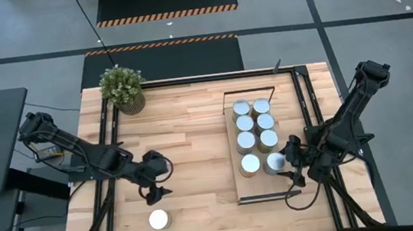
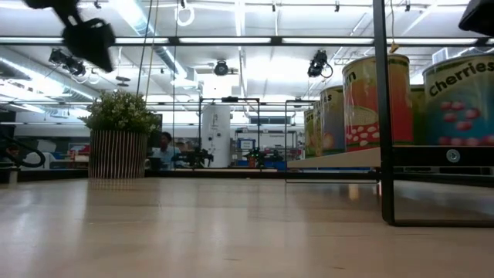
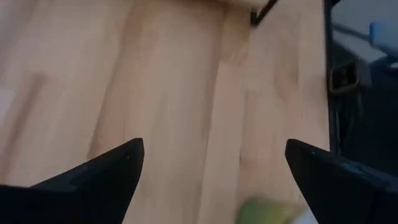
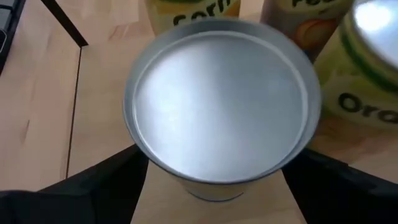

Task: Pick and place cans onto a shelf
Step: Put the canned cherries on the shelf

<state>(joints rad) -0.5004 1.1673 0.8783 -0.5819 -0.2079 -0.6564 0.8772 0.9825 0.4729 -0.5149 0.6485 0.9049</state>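
Tabletop (image 1: 192,125): light planks over a grey floor.
Shelf (image 1: 234,139): holds eight cans (image 1: 246,141) in two rows.
Right tool (image 1: 291,162): fingers spread around the shelf's end can (image 4: 221,106).
Left tool (image 1: 155,192): spread wide, above bare wood.
Loose can (image 1: 159,220): alone near the tabletop's edge.
Potted plant (image 1: 123,88): far corner.

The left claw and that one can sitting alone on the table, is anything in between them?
No. In the high view only bare tabletop lies between the open left gripper and the lone can.
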